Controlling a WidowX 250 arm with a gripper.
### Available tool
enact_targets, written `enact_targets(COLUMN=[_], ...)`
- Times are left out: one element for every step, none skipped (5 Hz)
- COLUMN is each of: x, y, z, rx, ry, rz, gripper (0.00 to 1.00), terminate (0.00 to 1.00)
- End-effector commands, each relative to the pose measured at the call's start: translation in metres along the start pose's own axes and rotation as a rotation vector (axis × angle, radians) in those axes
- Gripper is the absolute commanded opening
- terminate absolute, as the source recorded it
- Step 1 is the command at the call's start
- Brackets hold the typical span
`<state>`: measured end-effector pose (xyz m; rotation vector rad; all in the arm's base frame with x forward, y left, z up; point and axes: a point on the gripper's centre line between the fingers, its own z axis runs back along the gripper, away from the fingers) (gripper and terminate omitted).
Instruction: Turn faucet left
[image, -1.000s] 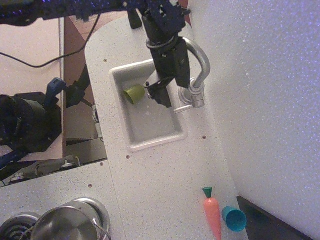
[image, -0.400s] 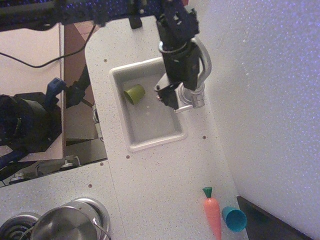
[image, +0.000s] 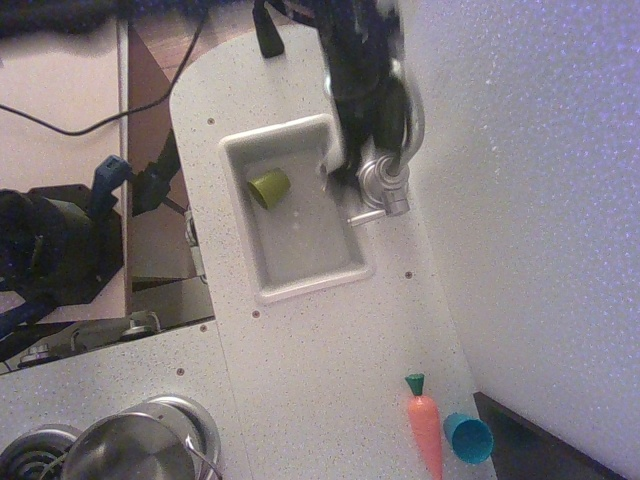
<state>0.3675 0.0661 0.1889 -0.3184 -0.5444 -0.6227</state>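
The silver faucet (image: 386, 186) stands on the counter at the right rim of the sink (image: 300, 290). Its arched spout (image: 414, 112) curves up behind the black arm, and its thin lever (image: 364, 217) points toward the basin. My gripper (image: 343, 168) is motion-blurred. It hangs just left of the faucet base, against or right beside the spout, over the sink's far right corner. The blur hides how its jaws stand.
A green cup (image: 268, 187) lies on its side in the sink. A toy carrot (image: 425, 428) and a blue cup (image: 467, 437) lie at the counter's near right. A steel pot (image: 130, 450) sits at the bottom left. A white wall runs along the right.
My gripper has moved right and toward the back, from over the sink's middle to beside the faucet spout. The faucet's spout has swung right and toward the back. The cup and carrot have not visibly moved.
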Motion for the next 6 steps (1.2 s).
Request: enact_targets(x=[0.004,-0.01,-0.01,-0.01,-0.01,-0.01], y=[-0.012,-0.052,-0.052,-0.052,-0.052,-0.052], z=[0.034,0.041,0.041,0.041,0.041,0.041], rx=[0.076,0.059,0.059,0.059,0.059,0.059], ry=[-0.014,0.036,0.036,0.036,0.036,0.036], rz=[-0.056,-0.045,-0.045,-0.045,-0.045,-0.045], gripper=[1.0,1.0,1.0,1.0,1.0,1.0], terminate=[0.0,0.0,0.0,0.0,0.0,1.0])
